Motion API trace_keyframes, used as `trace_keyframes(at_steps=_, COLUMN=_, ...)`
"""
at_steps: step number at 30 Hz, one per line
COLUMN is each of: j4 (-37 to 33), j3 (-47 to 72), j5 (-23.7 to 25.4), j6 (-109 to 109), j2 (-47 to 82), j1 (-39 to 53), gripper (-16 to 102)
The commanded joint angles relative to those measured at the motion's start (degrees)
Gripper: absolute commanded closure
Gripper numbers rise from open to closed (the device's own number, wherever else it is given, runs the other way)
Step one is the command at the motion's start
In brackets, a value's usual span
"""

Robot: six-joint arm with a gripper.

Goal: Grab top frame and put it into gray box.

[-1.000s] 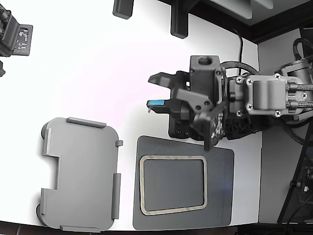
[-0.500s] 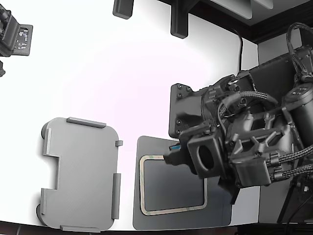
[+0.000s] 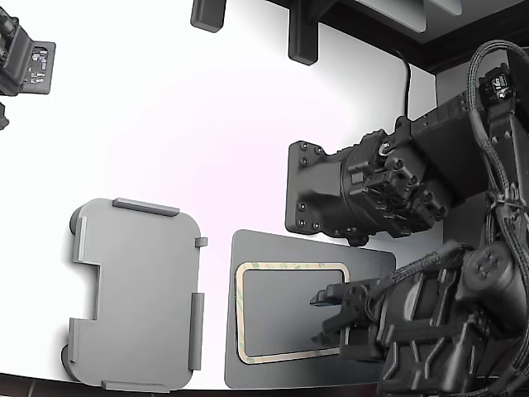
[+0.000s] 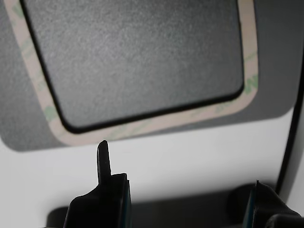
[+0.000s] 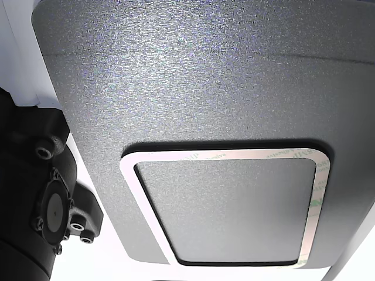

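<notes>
The top frame is a thin cream ring with greenish mottling. It lies flat on a dark gray mat at the front of the white table. It also shows in the wrist view and the other view. The gray box is a light gray tray with edge tabs, at the exterior view's left of the mat, and holds nothing. My gripper is open and empty, over the frame's right side in the exterior view. In the wrist view one of its fingers reaches just short of the frame's edge.
A black arm body and mount plate stand just behind the mat. Two black posts sit at the table's back edge. A dark device is at the far left. The table's front edge runs just below the box and mat.
The arm has swung from behind the mat round to the exterior view's lower right. The open gripper now points left over the frame's right side. The frame and box have not moved.
</notes>
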Motion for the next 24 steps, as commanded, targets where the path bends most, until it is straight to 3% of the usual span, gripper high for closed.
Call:
trace_keyframes(at_steps=1, j4=-0.53, j3=-1.85, j5=-0.88, j6=1.76, j2=-1.32, j1=1.93, gripper=-14)
trace_keyframes(at_steps=4, j4=0.00, j3=-2.37, j5=-0.62, j6=0.18, j2=-2.11, j1=5.45, gripper=-13)
trace_keyframes(at_steps=7, j4=-0.62, j3=-1.85, j5=-0.53, j6=-2.02, j2=-2.37, j1=8.70, gripper=-4)
trace_keyframes(at_steps=24, j4=-6.86, j3=-3.78, j5=-2.11, j6=9.49, j2=-14.94, j1=15.56, gripper=2)
